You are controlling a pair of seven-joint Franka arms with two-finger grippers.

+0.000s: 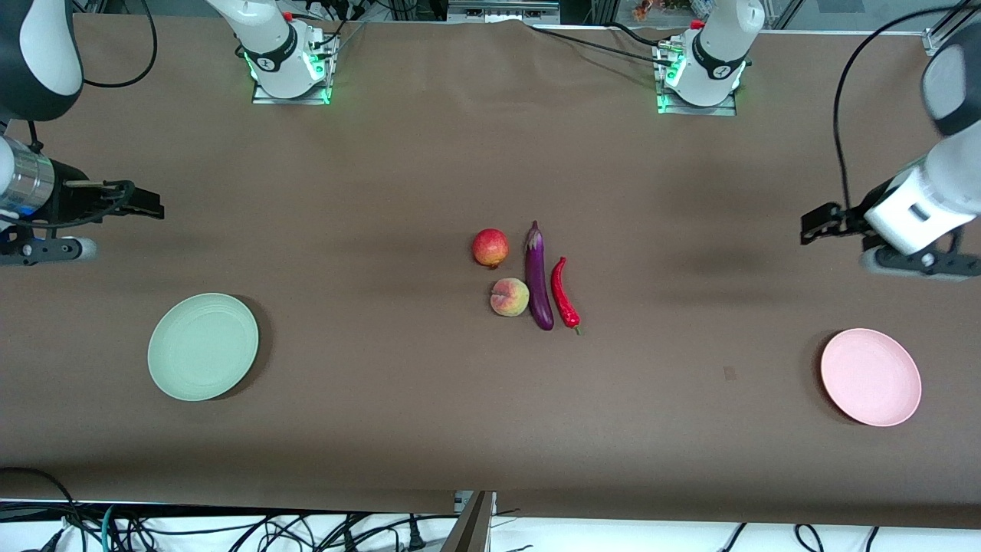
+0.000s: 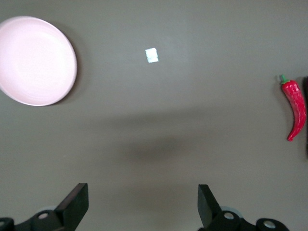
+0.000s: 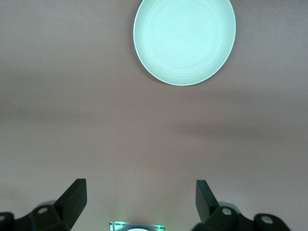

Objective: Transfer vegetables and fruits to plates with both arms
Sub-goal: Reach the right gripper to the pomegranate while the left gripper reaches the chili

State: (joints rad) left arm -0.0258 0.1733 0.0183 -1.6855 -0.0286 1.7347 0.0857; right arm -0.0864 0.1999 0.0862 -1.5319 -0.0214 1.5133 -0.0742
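Observation:
Four items lie together mid-table: a red pomegranate (image 1: 490, 248), a pink-yellow peach (image 1: 510, 297) nearer the front camera, a long purple eggplant (image 1: 539, 277) beside both, and a red chili (image 1: 565, 294) (image 2: 295, 108) beside the eggplant. The pale green plate (image 1: 203, 346) (image 3: 185, 41) sits toward the right arm's end, the pale pink plate (image 1: 871, 376) (image 2: 36, 60) toward the left arm's end. My left gripper (image 1: 811, 228) (image 2: 143, 202) hangs open and empty over bare table near the pink plate. Over bare table near the green plate, my right gripper (image 1: 155, 207) (image 3: 141, 199) is open too, holding nothing.
A small pale patch (image 1: 729, 373) (image 2: 151, 55) marks the brown cloth between the chili and the pink plate. Both arm bases (image 1: 291, 77) (image 1: 697, 84) glow green along the table's edge farthest from the front camera. Cables hang below the edge nearest that camera.

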